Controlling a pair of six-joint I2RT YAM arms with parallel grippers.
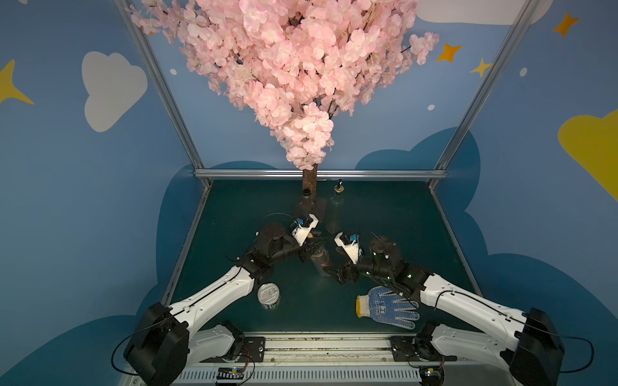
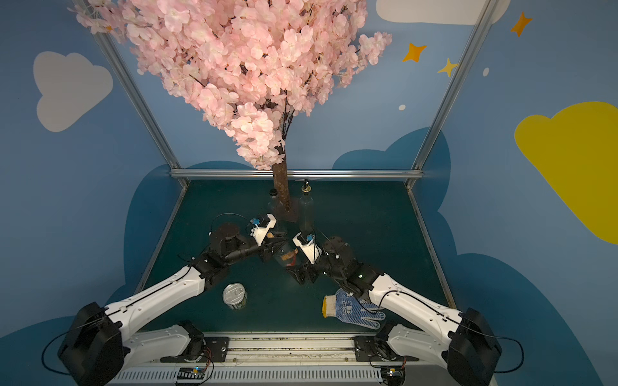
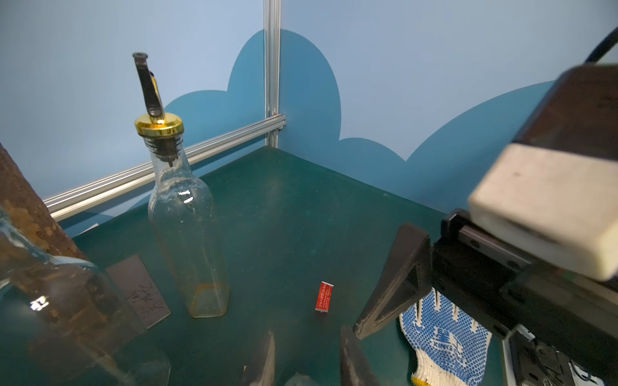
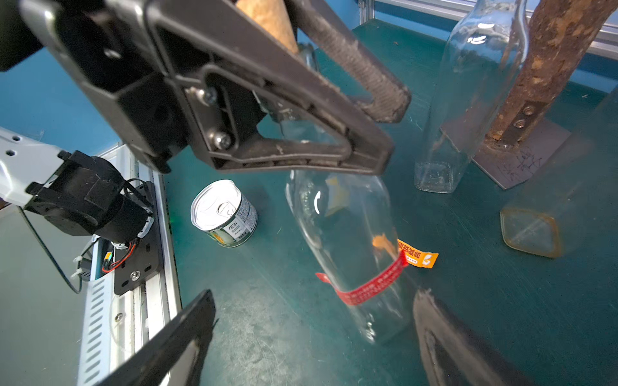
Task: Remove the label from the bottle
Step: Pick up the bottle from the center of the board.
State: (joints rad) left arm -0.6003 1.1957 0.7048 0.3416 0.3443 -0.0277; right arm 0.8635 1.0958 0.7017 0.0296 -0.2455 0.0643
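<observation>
Two grippers under check, left to right: finds tin can (image 1: 268,295) standing on table (image 1: 384,227), then left gripper (image 1: 312,246) clenched on corked neck of bottle (image 4: 347,227). Places bottle at mid-table, standing between both grippers, red label (image 4: 369,287) with orange tab wrapped round its lower body. Finds right gripper (image 4: 314,304) released, fingers (image 4: 180,337) spread wide either side of bottle base, and dotted glove (image 1: 388,305) lying further right.

Left end effector (image 4: 389,133) clamped, right (image 4: 314,337) spread
</observation>
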